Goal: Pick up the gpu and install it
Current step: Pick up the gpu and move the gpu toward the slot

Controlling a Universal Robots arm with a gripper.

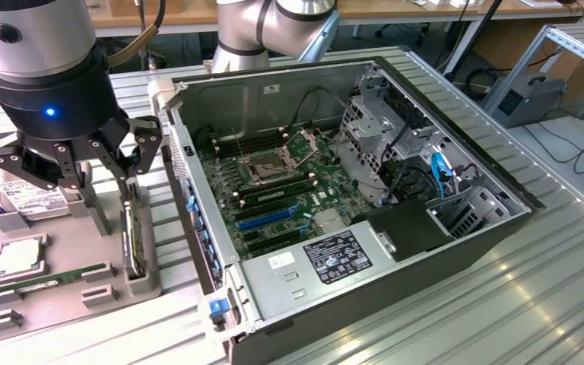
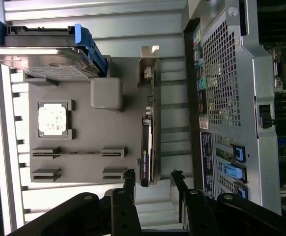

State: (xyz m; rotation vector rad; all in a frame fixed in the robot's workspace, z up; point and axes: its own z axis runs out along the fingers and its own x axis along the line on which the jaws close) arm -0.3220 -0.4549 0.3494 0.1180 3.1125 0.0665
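Observation:
The gpu [image 1: 130, 247] stands on its long edge in a slot of the grey parts holder [image 1: 64, 293], on the exterior view's left. In the wrist view the gpu [image 2: 147, 147] is a thin dark card seen edge-on, with its silver bracket [image 2: 148, 66] at the far end. My gripper [image 1: 118, 220] hangs open just over it. The gripper [image 2: 153, 183] has one black finger on each side of the card's near end, with a gap to the card on both sides. Nothing is held.
The holder [image 2: 84, 162] also carries a hard drive [image 1: 28, 201] [image 2: 44, 56], a square processor [image 1: 18, 258] [image 2: 52, 119] and a green memory stick [image 1: 49, 277]. The open computer case [image 1: 474, 228] lies right beside it, motherboard [image 1: 271, 190] exposed. The perforated rear panel [image 2: 224, 83] is close to the gpu.

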